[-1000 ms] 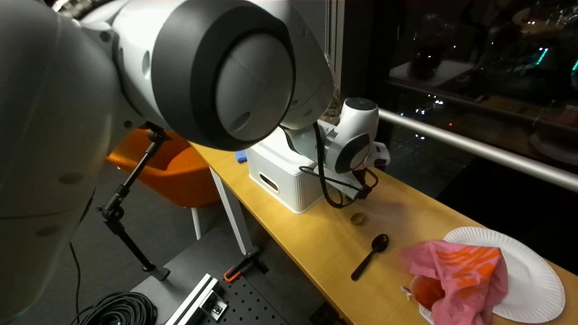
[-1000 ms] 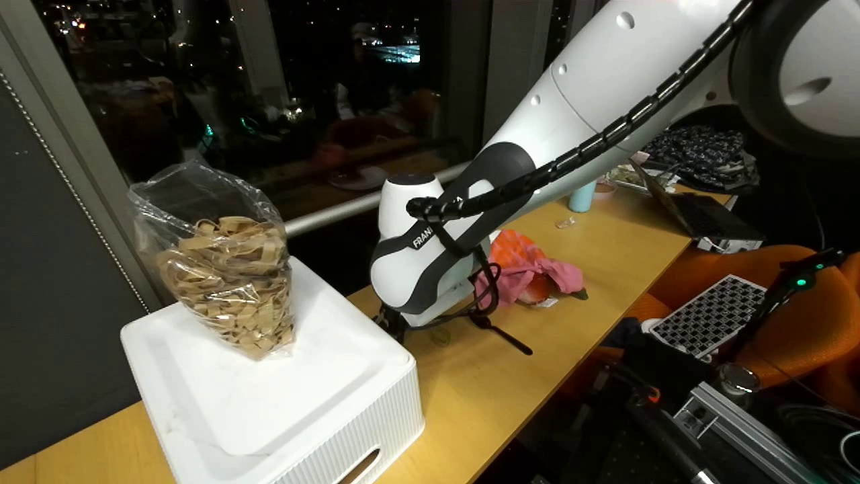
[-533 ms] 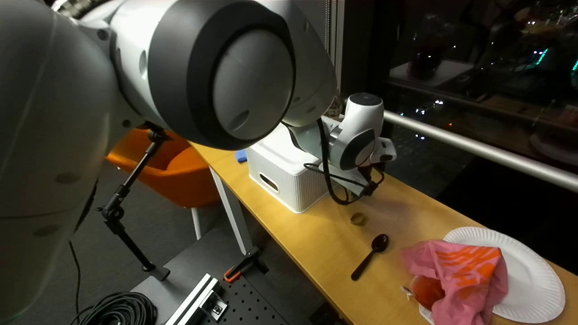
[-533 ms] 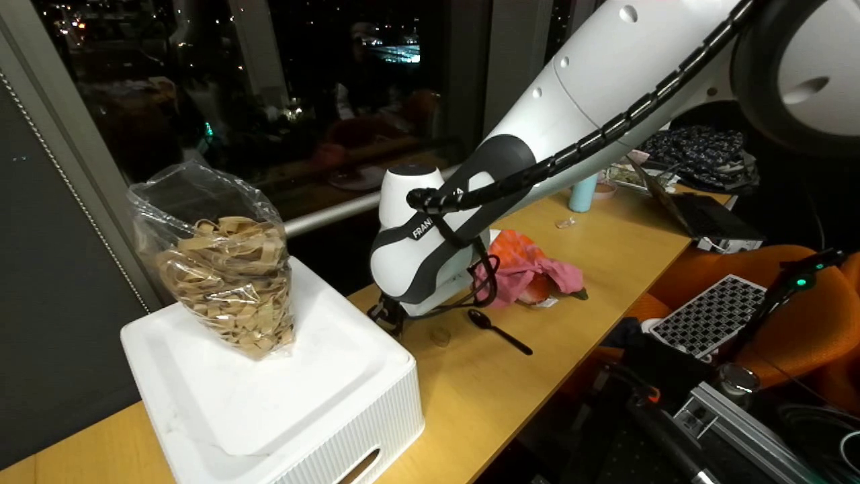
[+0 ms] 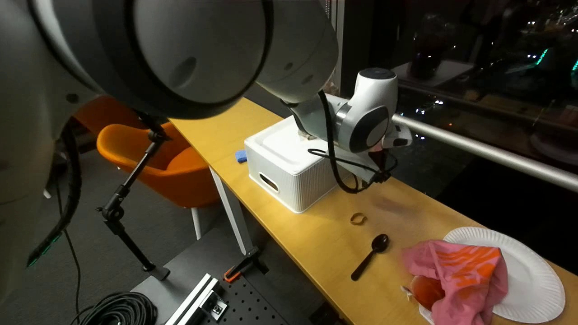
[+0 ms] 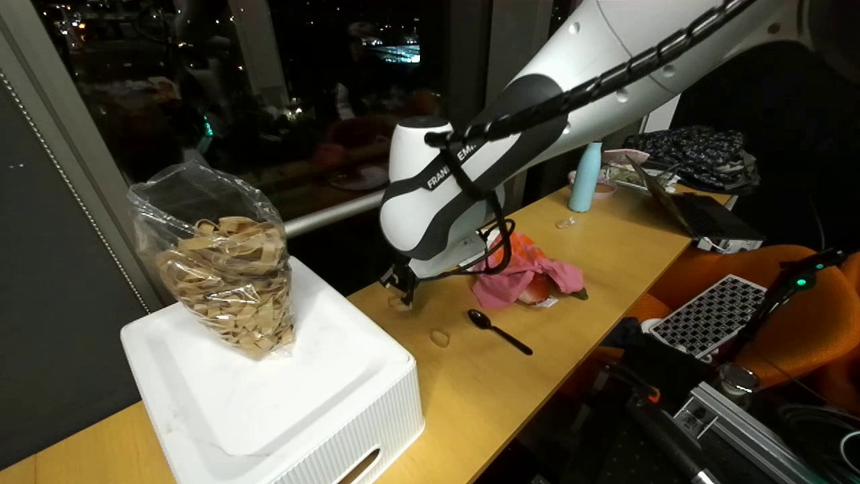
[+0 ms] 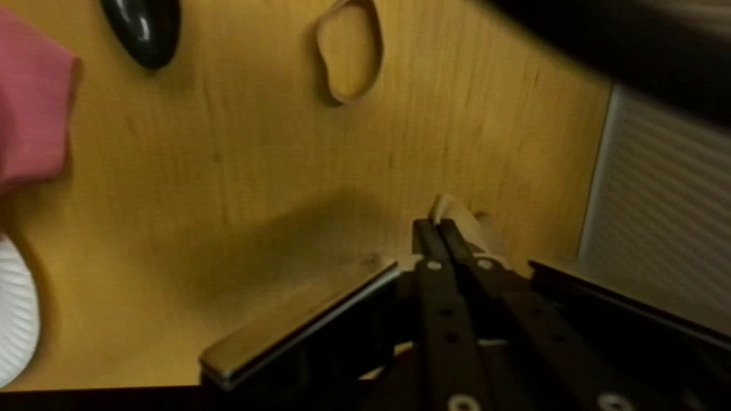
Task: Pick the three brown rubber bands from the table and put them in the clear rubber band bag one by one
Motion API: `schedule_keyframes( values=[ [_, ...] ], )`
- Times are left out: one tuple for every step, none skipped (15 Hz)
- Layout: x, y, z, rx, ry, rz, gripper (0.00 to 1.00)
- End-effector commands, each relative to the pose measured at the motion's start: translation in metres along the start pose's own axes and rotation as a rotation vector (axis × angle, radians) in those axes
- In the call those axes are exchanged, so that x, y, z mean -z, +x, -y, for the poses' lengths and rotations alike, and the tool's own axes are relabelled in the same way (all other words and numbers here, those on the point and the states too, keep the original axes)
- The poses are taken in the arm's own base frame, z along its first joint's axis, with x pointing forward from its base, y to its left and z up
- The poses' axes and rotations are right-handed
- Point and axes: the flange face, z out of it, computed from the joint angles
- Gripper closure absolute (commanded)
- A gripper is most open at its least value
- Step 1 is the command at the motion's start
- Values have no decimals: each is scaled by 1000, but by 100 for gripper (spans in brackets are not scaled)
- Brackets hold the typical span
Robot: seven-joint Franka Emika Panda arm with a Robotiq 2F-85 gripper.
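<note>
Claw (image 7: 437, 224) pinching a band (image 7: 465, 225); bite looks shallow, so it could slip. Bag (image 6: 191, 198) at left may tip if bumped.

Readable text: part of a brand name on the robot arm (image 6: 524, 97), in an exterior view.
Light capitals on the arm's dark band (image 6: 410, 186), slanting up to the right. "FRAN" (image 6: 438, 177) comes first, clear enough; "EM" (image 6: 465, 152) further up, next stroke cut off. Black cabling (image 6: 461, 172) crosses between the two bits, whatever's under it can't be read.
</note>
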Motion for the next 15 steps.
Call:
schedule_keyframes(
  values=[
    [56,-25,-21,-43,-57,45,99],
    [70,-30,-24,-50,-71,55,99],
    [83,-34,-28,-53,-83,62,99],
    [98,-39,-28,-49,-93,72,99],
    [114,-44,-27,-43,-110,85,99],
    [127,-48,-23,-37,-123,93,99],
    [143,-52,-19,-26,-139,102,99],
    [155,-55,-14,-18,-155,107,99],
    [172,-58,-7,-1,-165,110,99],
    [185,-60,0,15,-175,110,99],
    [195,-62,9,29,-180,106,99],
    [209,-62,17,49,-182,91,99],
    [216,-63,26,65,-186,75,99],
    [225,-62,35,87,-193,43,99],
    [234,-57,44,110,-201,5,99]
  ],
)
